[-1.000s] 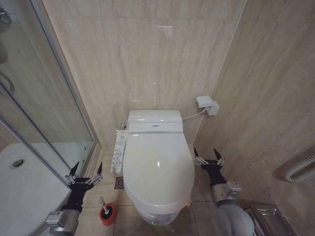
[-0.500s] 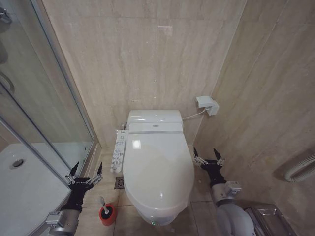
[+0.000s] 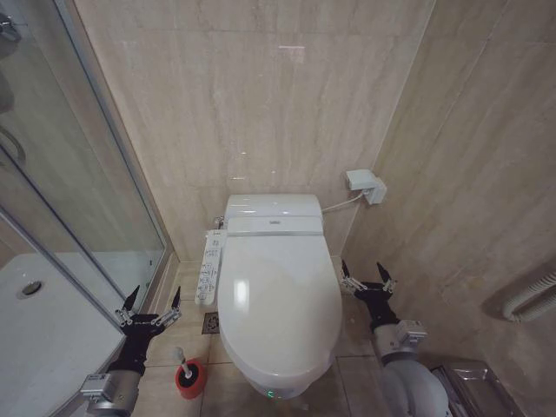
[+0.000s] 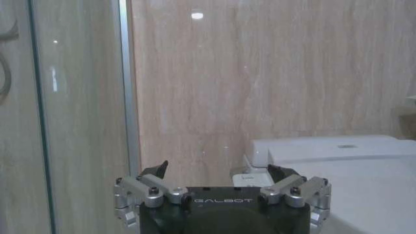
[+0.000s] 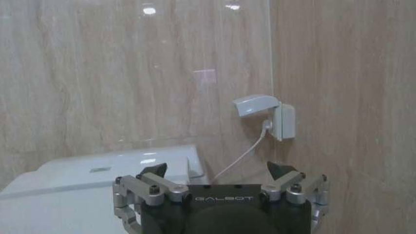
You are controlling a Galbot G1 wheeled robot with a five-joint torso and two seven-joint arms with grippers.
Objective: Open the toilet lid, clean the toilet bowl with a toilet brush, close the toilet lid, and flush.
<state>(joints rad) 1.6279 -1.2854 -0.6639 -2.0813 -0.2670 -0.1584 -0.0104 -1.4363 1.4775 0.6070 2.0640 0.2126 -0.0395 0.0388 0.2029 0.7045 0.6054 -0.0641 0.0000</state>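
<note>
The glossy white toilet lid (image 3: 278, 300) lies shut over the toilet bowl (image 3: 280, 382), whose inside is hidden. A white button panel (image 3: 208, 267) runs along the toilet's left side. On the floor at the lower left stands the toilet brush (image 3: 186, 365), pale handle up, in its red round holder (image 3: 190, 380). My left gripper (image 3: 151, 297) hangs open above and left of the brush, beside the shower edge. My right gripper (image 3: 363, 272) is open on the toilet's right side, near the wall. Both hold nothing. The lid's edge (image 4: 370, 195) and the tank top (image 5: 110, 165) appear in the wrist views.
A glass shower screen (image 3: 78, 200) and white shower tray (image 3: 43, 330) close off the left. Tiled walls stand behind and on the right, with a white socket box (image 3: 366, 185) and cable. A floor drain (image 3: 211, 322) lies left of the bowl. A metal bin (image 3: 478, 382) sits at the lower right.
The lid has settled very slightly. Both arms have kept still.
</note>
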